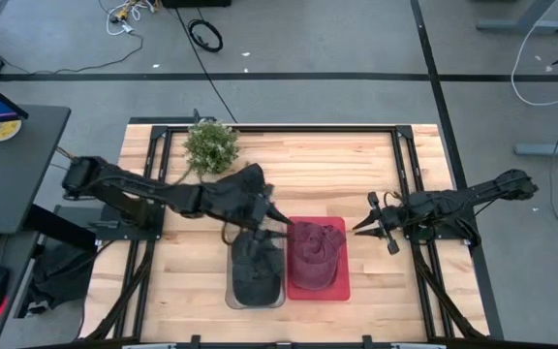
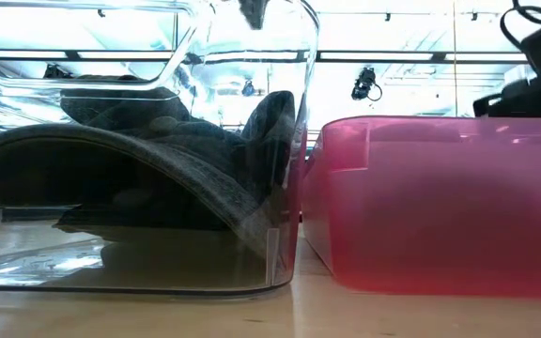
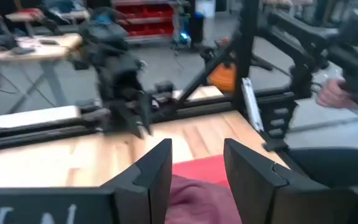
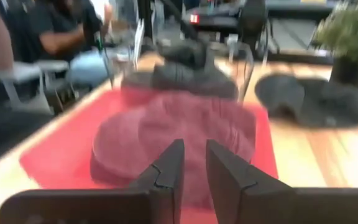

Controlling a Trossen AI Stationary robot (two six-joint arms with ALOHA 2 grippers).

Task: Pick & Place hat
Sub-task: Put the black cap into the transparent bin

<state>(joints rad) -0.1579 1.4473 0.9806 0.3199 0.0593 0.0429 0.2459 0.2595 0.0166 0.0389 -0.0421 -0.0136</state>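
Note:
A maroon hat (image 1: 315, 254) lies in a red bin (image 1: 342, 289) at the table's middle. Beside it, on the left, a dark grey hat (image 1: 257, 269) rests in a clear bin (image 2: 280, 141), its brim against the bin's wall. My left gripper (image 1: 281, 226) hangs open above the maroon hat's left edge; the left wrist view shows the hat (image 3: 194, 196) below the gap between the fingers (image 3: 154, 171). My right gripper (image 1: 361, 229) waits to the right of the red bin, pointing at the maroon hat (image 4: 173, 134), with only a narrow gap and nothing in it.
A small potted plant (image 1: 211, 145) stands at the table's far left. Another dark hat (image 4: 316, 99) lies on the wood in front of it, partly under my left arm in the high view. People sit beyond the table (image 4: 73, 37); a hand (image 3: 331, 93) shows near the frame.

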